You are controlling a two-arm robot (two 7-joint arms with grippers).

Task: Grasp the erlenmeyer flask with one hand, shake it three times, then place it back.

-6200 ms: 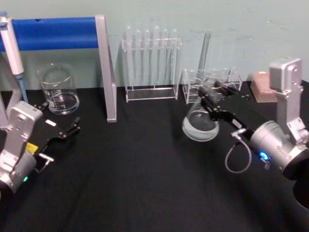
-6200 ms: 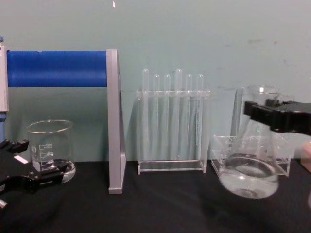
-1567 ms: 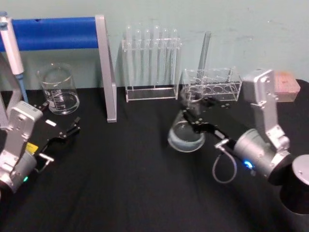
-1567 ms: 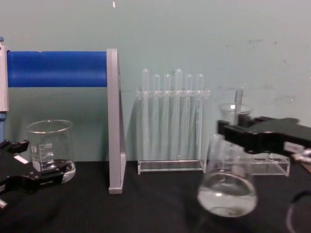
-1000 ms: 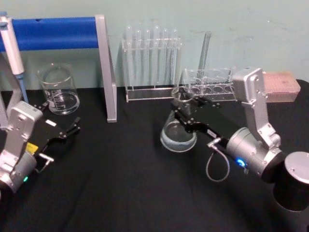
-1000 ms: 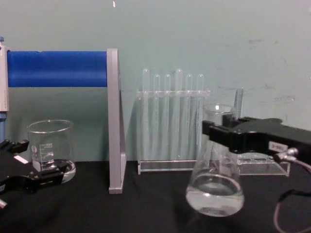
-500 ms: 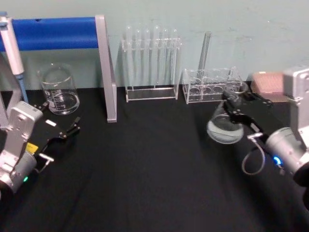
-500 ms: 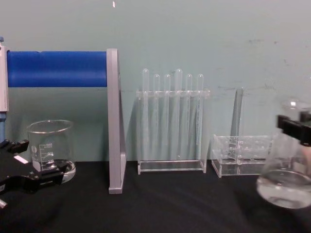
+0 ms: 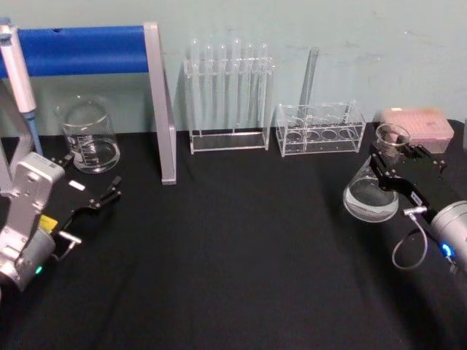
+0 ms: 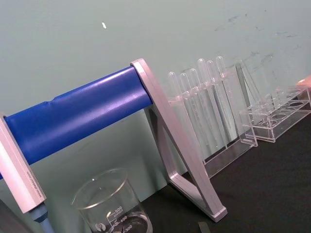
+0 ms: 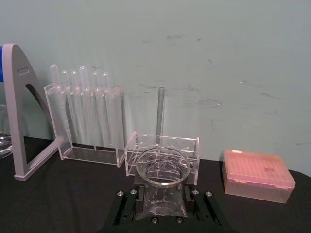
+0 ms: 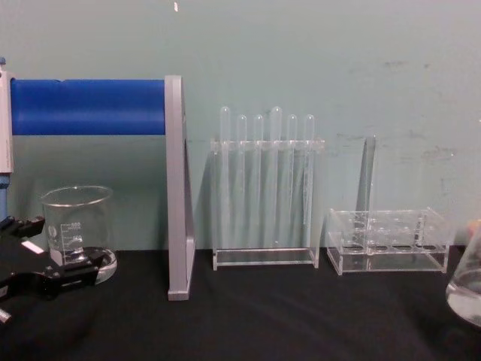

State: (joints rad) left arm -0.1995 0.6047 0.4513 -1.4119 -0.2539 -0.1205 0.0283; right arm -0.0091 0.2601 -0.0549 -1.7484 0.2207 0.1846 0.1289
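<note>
The erlenmeyer flask (image 9: pixel 371 192) is clear glass with a little liquid in its wide base. It sits tilted at the right side of the black table. My right gripper (image 9: pixel 391 156) is shut on its neck, just under the flared rim. In the right wrist view the flask's neck (image 11: pixel 162 193) stands between the black fingers (image 11: pixel 127 209). The chest view catches part of the flask's base (image 12: pixel 467 289) at the right edge. My left gripper (image 9: pixel 100 197) rests open and holding nothing near the table's left side, and the chest view shows the left gripper (image 12: pixel 43 254) in front of the beaker.
A graduated beaker (image 9: pixel 89 137) stands back left beside a blue bar on a grey stand (image 9: pixel 162 102). A tall test tube rack (image 9: pixel 228 95) and a low rack (image 9: pixel 319 130) holding one glass tube line the back. A pink box (image 9: pixel 413 122) lies behind the flask.
Over the last few seconds the right gripper moved the flask from right of the table's middle further to the right, and its tilt changed. The left arm stayed still.
</note>
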